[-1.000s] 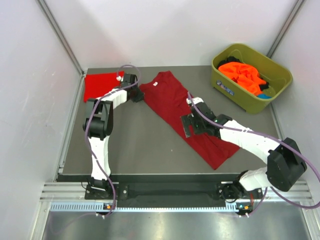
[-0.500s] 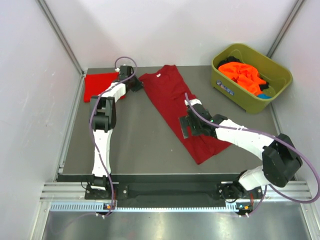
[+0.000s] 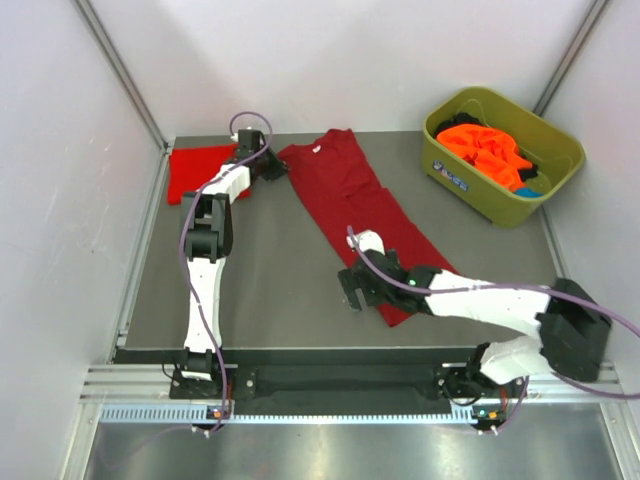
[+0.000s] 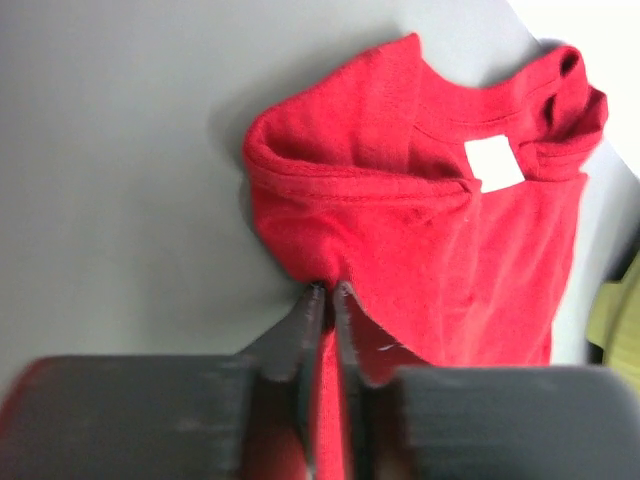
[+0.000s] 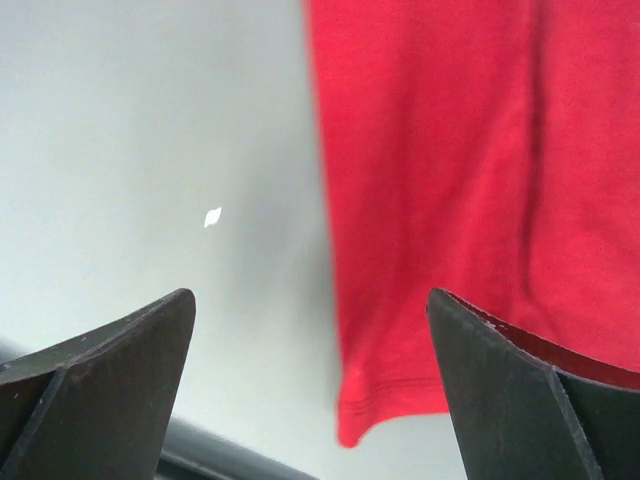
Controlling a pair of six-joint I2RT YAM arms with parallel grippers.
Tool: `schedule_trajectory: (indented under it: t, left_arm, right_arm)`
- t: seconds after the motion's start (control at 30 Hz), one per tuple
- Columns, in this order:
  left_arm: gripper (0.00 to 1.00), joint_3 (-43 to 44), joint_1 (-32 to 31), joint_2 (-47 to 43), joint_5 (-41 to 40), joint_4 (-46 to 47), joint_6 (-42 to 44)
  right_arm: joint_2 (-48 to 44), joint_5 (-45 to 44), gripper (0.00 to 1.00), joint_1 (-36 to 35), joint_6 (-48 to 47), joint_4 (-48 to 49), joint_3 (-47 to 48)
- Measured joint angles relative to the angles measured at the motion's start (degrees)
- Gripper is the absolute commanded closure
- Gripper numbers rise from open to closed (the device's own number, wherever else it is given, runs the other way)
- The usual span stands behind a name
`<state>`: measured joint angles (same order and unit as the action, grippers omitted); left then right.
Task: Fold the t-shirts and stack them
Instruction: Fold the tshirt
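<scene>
A dark crimson t-shirt (image 3: 345, 200) lies stretched diagonally on the table, its neck with a white label (image 4: 493, 163) at the far end. My left gripper (image 3: 272, 170) is shut on the cloth at the shirt's left shoulder edge; in the left wrist view its gripper (image 4: 327, 295) pinches a fold of the crimson t-shirt (image 4: 400, 210). Over the shirt's near hem corner (image 5: 350, 430) my right gripper (image 3: 352, 292) stands wide open, and the right wrist view shows the gripper (image 5: 310, 300) with nothing between its fingers. A brighter red t-shirt (image 3: 195, 170) lies folded at the far left.
An olive-green tub (image 3: 545, 195) at the far right holds orange, black and blue t-shirts (image 3: 485, 150). White walls close in the grey table (image 3: 270, 280) on three sides. The table's near edge runs just below the right gripper.
My right gripper has slid down the crimson shirt to its near hem corner, staying open. The left gripper reached farther, closed on the shoulder edge, and the shirt's lower part drew narrower.
</scene>
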<state>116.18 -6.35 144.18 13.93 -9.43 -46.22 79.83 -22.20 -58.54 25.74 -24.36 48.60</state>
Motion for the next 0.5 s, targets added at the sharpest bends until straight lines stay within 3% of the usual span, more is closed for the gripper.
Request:
schedule_trajectory:
  t: [0.03, 0.13, 0.23, 0.33, 0.5]
  left_arm:
    - [0.75, -0.13, 0.0, 0.0, 0.31, 0.09, 0.09]
    - [0.66, -0.35, 0.02, -0.09, 1.73, 0.81, 0.44]
    - [0.64, -2.14, 0.02, -1.49, 2.1, 1.18, 1.42]
    - [0.63, -5.27, 0.0, -4.0, 1.7, -0.09, 2.71]
    - [0.63, -10.75, 0.07, -8.7, 0.72, -3.52, 4.42]
  right_arm:
    - [-1.9, 1.64, 0.0, -0.11, -0.04, 1.49, -1.9]
    - [-9.01, 4.15, 0.0, -0.17, 0.44, 5.62, -7.41]
    - [-10.43, 3.93, 0.13, -0.17, 1.38, 6.27, -7.91]
    - [-7.61, 3.74, 0.43, -0.17, 1.75, 6.25, -7.45]
    - [-1.44, 3.52, 0.55, -0.2, 2.69, 5.77, -7.43]
